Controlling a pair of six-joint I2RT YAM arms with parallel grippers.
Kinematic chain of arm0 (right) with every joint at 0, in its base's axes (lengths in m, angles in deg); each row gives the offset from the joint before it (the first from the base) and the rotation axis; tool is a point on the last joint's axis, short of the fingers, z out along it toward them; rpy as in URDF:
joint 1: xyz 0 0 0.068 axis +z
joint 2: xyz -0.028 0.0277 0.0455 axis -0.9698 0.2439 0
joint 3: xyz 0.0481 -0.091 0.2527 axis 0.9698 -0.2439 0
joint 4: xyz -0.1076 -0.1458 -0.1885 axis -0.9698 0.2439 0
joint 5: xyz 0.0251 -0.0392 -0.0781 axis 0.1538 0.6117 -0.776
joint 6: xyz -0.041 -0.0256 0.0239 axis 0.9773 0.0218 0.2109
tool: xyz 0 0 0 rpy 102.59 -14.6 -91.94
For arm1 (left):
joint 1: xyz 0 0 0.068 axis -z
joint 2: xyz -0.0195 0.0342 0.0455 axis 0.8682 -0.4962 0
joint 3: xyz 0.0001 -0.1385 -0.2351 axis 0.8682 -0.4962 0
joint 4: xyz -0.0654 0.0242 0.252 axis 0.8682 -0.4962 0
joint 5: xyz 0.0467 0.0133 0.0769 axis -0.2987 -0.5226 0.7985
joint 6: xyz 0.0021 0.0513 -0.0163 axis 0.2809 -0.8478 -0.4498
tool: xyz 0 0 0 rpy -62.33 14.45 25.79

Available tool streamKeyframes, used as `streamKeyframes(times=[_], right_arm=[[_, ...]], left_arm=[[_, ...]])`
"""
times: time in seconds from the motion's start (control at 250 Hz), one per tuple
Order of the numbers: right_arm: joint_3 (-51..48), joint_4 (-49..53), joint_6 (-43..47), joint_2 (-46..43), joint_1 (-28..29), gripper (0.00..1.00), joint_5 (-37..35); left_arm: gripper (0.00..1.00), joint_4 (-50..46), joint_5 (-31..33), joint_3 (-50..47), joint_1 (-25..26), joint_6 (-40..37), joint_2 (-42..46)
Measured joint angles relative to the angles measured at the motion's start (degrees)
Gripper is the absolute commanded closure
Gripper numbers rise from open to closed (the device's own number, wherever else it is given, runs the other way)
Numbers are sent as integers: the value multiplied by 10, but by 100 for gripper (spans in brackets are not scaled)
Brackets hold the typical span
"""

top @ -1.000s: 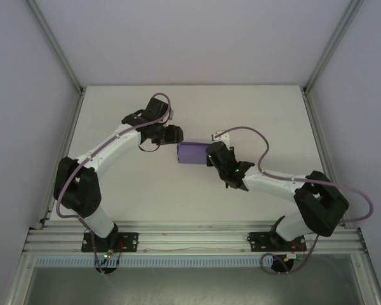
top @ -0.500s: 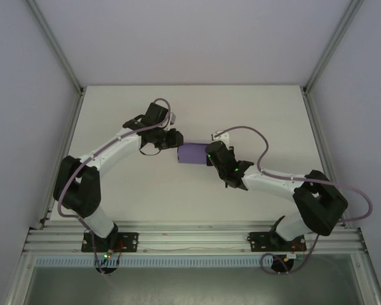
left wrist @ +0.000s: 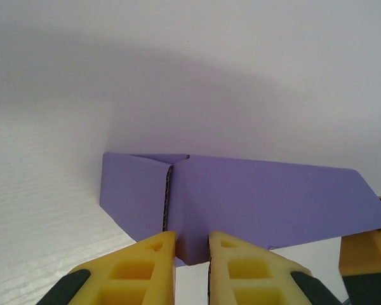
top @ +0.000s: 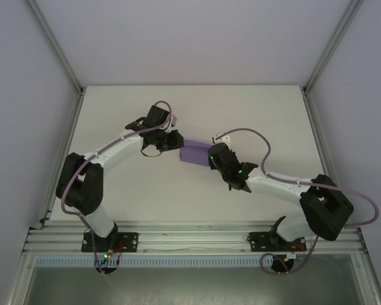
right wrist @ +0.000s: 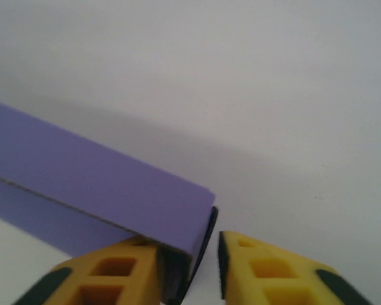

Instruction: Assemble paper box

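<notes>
Reaching out from the near edge of the desk [top: 254,114], the two arms meet at the paper box [top: 195,152], which is between them at the middle of the desk. The left gripper [left wrist: 192,236] has its fingers close together, and they pinch the bottom edge of the box at its left end. The right gripper [right wrist: 187,240] is at the other end. Its fingers are a little apart, with the corner of the box between them. One finger touches the card and the other stands just off it.

I think most of the job is done, because the purple card is already folded into a long box with flat sides. At the left end a flap is folded in, with a seam beside it. I cannot tell if both ends are tucked shut, so closing them may be what is left. The card is plain purple, with no words or label that I can read.
</notes>
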Motion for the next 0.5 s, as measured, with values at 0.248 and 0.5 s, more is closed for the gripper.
streamKeyframes(times=[0.248, 0.5], right_arm=[[62, 30, -4, -14, -29, 53, 42], [66, 39, -40, -28, -54, 55, 53]], left_arm=[[82, 7, -11, -4, 0, 0, -5], [82, 11, -13, -6, 0, 0, -5]])
